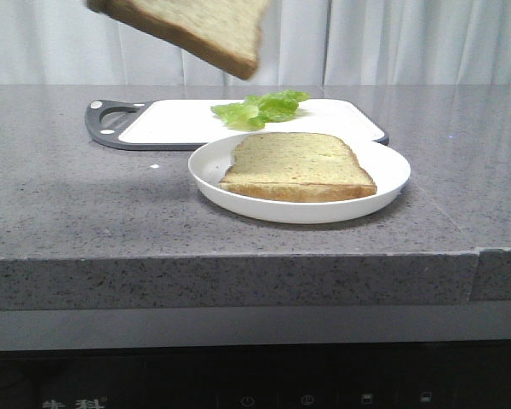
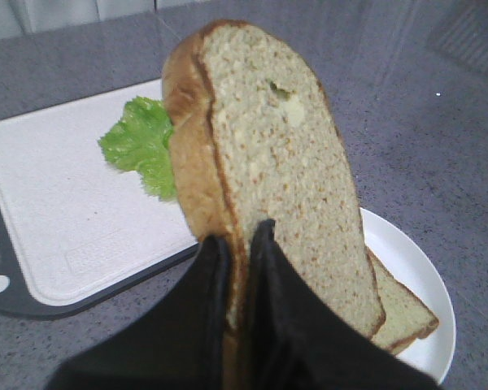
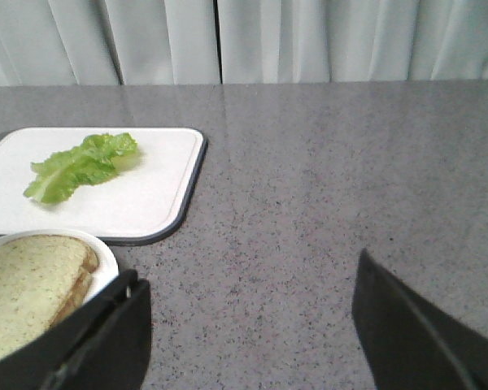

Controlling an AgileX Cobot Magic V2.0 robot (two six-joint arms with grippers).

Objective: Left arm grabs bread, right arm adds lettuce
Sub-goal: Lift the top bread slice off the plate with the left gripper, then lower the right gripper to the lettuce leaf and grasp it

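Note:
My left gripper (image 2: 240, 233) is shut on the crust edge of the bread (image 2: 268, 146), a speckled tan slice that it holds upright in the air. In the front view the bread (image 1: 196, 25) hangs tilted at the top, above the board; the left arm itself is out of that view. The lettuce (image 1: 260, 107) lies on the white cutting board (image 1: 179, 123); it also shows in the left wrist view (image 2: 138, 142) and the right wrist view (image 3: 81, 166). My right gripper (image 3: 248, 296) is open and empty over the bare counter, right of the plate.
A white plate (image 1: 383, 175) in front of the board holds a second bread slice (image 1: 298, 166). The board has a dark grey rim and handle (image 1: 102, 119) at its left end. The grey stone counter (image 1: 68, 196) ends at a front edge. Curtains hang behind.

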